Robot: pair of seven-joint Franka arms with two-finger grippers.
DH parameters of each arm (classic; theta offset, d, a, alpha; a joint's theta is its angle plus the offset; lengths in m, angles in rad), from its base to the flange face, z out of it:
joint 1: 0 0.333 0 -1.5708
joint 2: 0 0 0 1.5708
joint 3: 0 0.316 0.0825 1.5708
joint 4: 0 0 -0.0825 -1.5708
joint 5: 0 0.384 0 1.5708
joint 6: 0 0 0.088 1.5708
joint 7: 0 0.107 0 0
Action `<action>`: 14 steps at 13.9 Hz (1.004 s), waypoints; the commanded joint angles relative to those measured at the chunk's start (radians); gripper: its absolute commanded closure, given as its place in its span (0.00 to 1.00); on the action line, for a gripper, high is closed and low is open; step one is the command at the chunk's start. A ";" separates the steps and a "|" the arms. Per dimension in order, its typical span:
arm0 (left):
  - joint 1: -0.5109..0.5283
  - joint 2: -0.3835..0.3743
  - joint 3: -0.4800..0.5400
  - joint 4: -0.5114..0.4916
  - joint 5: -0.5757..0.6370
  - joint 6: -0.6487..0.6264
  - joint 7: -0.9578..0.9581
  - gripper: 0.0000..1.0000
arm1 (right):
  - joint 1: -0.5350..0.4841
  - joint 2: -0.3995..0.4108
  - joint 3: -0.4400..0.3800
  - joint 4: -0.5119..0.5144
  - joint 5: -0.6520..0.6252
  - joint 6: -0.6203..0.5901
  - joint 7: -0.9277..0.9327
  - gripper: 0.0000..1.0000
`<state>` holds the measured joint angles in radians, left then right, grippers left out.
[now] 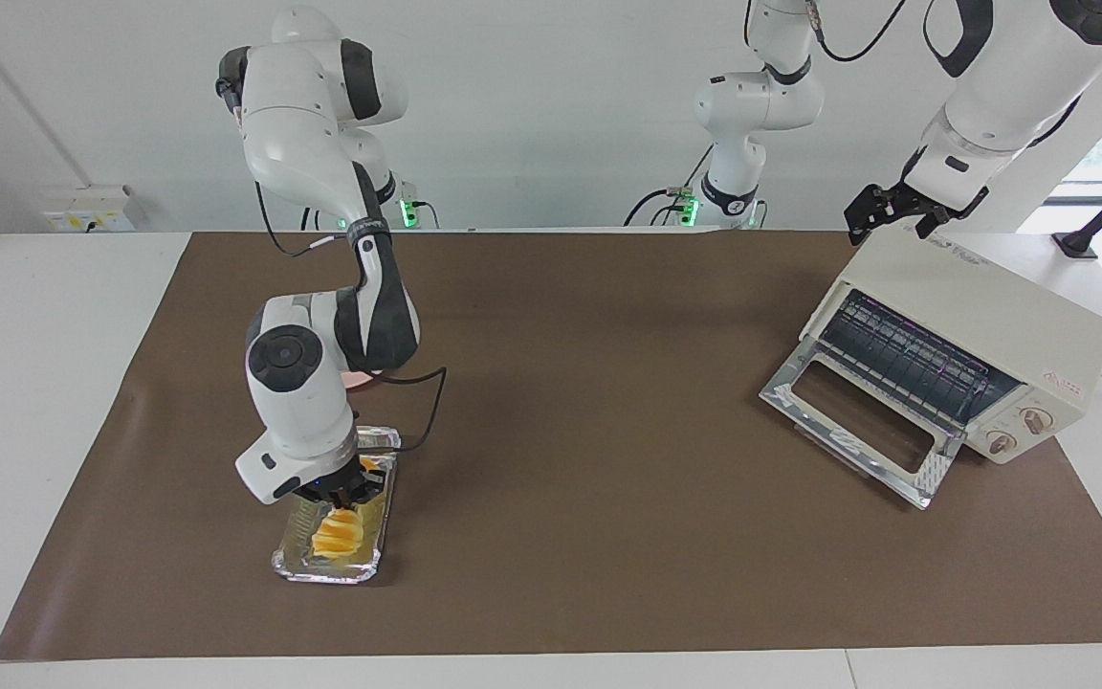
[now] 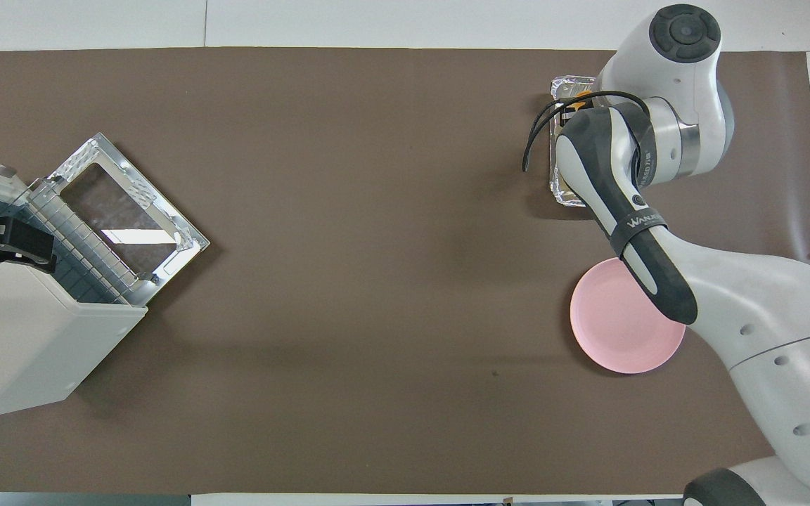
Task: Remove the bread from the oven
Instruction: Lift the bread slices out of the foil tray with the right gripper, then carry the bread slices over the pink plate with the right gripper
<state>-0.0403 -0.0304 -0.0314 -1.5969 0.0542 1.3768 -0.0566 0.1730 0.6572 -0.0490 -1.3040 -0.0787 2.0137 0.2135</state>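
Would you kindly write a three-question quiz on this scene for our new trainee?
1. True or false: the oven door is open.
2. The right gripper is lifting the bread from: A) the oven B) the foil tray C) the pink plate.
3. Fill in: the left gripper waits over the ____, while the right gripper is at the bread.

Key:
1. True; the rack holds nothing.
2. B; the tray sits farther from the robots than the plate.
3. oven.
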 commanded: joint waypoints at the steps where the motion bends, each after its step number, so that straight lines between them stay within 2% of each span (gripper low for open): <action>1: 0.008 -0.019 -0.002 -0.014 -0.013 0.011 -0.002 0.00 | -0.009 -0.092 0.011 -0.029 0.019 -0.090 0.014 1.00; 3: 0.008 -0.019 -0.002 -0.014 -0.013 0.011 -0.002 0.00 | -0.007 -0.193 0.011 -0.105 0.019 -0.154 0.018 1.00; 6: 0.008 -0.019 -0.002 -0.014 -0.013 0.011 -0.002 0.00 | -0.006 -0.425 0.011 -0.393 0.020 -0.119 0.017 1.00; 10: 0.008 -0.019 -0.002 -0.014 -0.013 0.011 -0.002 0.00 | -0.021 -0.713 0.011 -0.827 0.037 0.080 0.012 1.00; 12: 0.008 -0.019 -0.002 -0.014 -0.013 0.011 -0.002 0.00 | -0.023 -0.798 0.011 -1.007 0.037 0.213 0.007 1.00; 14: 0.008 -0.019 -0.002 -0.014 -0.013 0.011 -0.002 0.00 | -0.024 -0.835 0.009 -1.138 0.037 0.348 -0.008 1.00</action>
<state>-0.0403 -0.0304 -0.0314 -1.5969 0.0542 1.3769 -0.0566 0.1637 -0.0967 -0.0487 -2.2767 -0.0572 2.2376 0.2135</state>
